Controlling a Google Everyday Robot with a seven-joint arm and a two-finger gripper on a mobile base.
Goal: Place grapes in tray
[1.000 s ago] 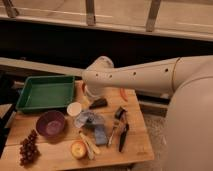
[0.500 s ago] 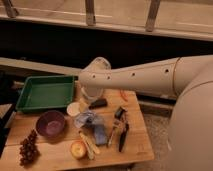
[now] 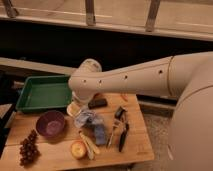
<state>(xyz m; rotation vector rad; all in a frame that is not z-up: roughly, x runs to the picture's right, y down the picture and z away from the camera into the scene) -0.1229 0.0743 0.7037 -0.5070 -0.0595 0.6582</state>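
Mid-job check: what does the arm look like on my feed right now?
The arm is a thick, smooth off-white tube with a row of small dark holes along its side, ending in a rounded joint. No cables or markings show. The gripper sits under that joint, beside the tray, mostly hidden.

Arm (image 3: 140, 80) is a thick tube, cream-white w/ a smooth shell, getting thinner toward the end. Along its side is a row of small dark dots (image 3: 125, 77), approx. evenly spaced. The end is a rounded joint (image 3: 87, 70), same colour. Body (image 3: 195, 125) at right is wide, rounded, pale cream-grey. Gripper is hid behind the joint, over the table (image 3: 135, 145), back part.
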